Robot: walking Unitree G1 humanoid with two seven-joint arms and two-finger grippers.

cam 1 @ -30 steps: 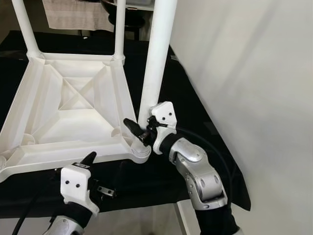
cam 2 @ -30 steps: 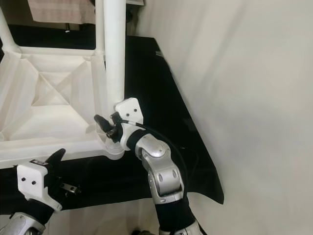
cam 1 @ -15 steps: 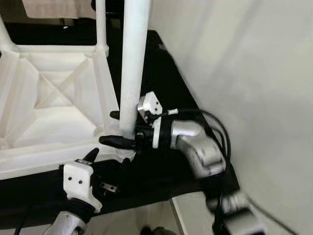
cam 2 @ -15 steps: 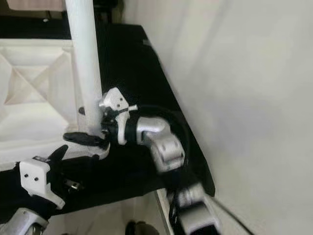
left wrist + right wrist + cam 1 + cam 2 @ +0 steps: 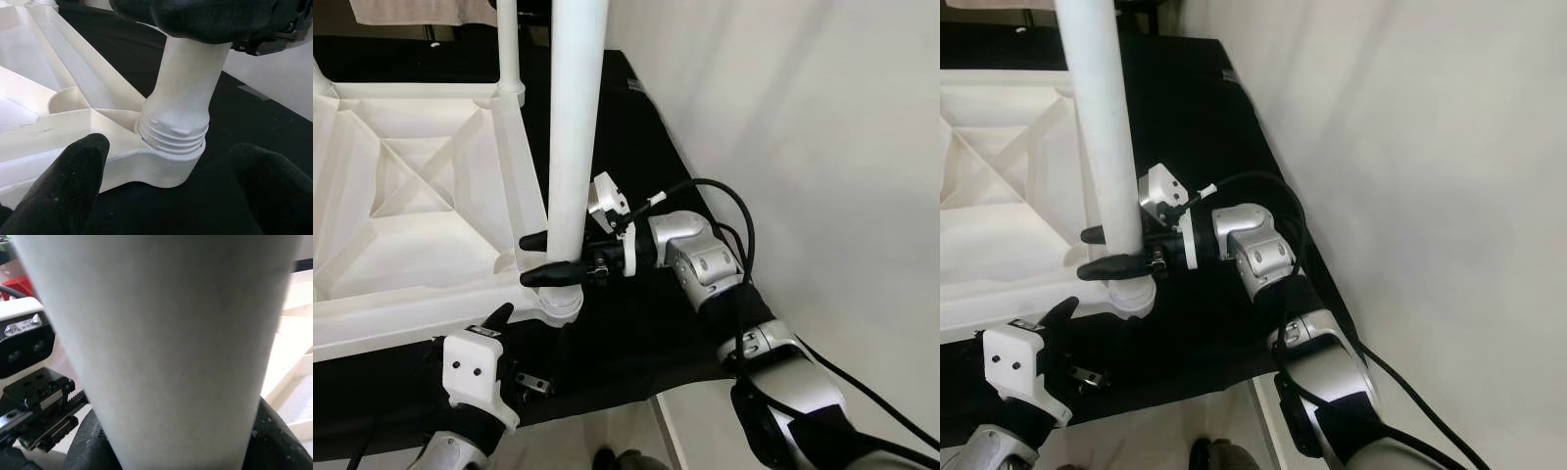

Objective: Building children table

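The right gripper [image 5: 548,259] is clamped on the white leg [image 5: 576,127] just above the near right corner socket [image 5: 168,161] of the upturned table [image 5: 421,225]. Threads [image 5: 171,137] are seen above the socket, so the leg is judged not fully seated; it should be kept upright and turned squarely. The left gripper [image 5: 494,328] waits near the corner, fingers apart. A black cloth [image 5: 636,333] lies beneath, a wall [image 5: 803,127] close on the right.
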